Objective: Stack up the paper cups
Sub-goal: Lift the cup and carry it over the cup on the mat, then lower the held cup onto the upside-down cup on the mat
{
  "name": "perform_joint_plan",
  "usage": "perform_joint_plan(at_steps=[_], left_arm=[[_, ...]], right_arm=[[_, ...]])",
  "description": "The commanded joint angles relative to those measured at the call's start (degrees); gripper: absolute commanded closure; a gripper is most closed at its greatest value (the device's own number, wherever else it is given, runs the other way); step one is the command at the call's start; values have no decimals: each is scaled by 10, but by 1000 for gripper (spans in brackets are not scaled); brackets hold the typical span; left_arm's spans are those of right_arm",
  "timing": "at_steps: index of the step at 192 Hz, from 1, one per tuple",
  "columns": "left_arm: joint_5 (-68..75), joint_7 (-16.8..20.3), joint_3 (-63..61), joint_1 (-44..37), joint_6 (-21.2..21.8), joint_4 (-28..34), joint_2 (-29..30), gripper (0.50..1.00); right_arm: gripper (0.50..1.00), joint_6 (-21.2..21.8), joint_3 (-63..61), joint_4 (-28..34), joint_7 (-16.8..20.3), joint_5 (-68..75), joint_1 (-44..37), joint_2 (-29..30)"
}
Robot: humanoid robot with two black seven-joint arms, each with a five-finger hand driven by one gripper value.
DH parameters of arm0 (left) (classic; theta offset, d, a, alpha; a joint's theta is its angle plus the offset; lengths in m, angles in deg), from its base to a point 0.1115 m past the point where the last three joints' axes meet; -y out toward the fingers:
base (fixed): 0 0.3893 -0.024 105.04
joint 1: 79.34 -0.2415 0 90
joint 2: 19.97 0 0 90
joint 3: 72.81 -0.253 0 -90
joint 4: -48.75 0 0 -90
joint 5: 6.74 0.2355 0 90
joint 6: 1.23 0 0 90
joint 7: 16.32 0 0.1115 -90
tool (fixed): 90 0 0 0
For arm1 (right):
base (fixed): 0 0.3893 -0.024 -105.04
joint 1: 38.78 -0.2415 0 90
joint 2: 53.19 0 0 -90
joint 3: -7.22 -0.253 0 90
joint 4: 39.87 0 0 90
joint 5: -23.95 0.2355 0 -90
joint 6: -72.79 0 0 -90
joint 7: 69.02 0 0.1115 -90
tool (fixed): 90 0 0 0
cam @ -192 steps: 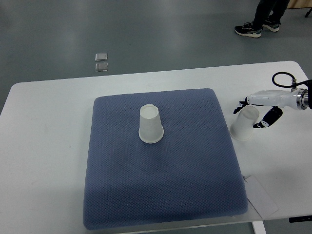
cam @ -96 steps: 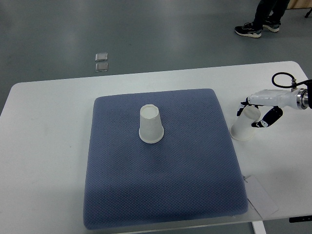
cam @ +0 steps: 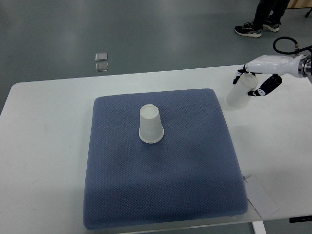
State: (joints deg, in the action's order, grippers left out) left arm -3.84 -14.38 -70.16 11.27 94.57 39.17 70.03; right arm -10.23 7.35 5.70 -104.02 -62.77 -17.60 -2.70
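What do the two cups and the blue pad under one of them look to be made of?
Both cups, the one on the pad and the one held by the right hand, look like matte white paper, thin-walled. The blue pad seems soft foam or fabric with a fine dimpled weave.

Table across most of the view, with floor beyond its far edge. On the table, a square mat near the middle, reaching almost to the near edge. On the mat, a little behind its centre, one paper cup standing upside down. To the right, past the mat's far right corner, a second cup held tilted in the right hand — arm entering from the right edge, above the table. Near the table's front right corner, just beside the mat, a flat sheet of paper. On the floor behind the table, to the left, two small square tiles — one directly behind the other. At top right, a person's shoes on the floor.
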Motion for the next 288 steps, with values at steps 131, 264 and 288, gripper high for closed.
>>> perform_joint_plan(at_steps=[131, 264, 288], left_arm=[[0, 0, 0, 0, 0, 0, 0, 500], [0, 0, 0, 0, 0, 0, 0, 500], [0, 0, 0, 0, 0, 0, 0, 500]], right_arm=[[1000, 115, -3, 24, 0, 8, -226, 196], [1000, 219, 1, 43, 0, 7, -218, 249], [1000, 220, 2, 44, 0, 7, -216, 254]])
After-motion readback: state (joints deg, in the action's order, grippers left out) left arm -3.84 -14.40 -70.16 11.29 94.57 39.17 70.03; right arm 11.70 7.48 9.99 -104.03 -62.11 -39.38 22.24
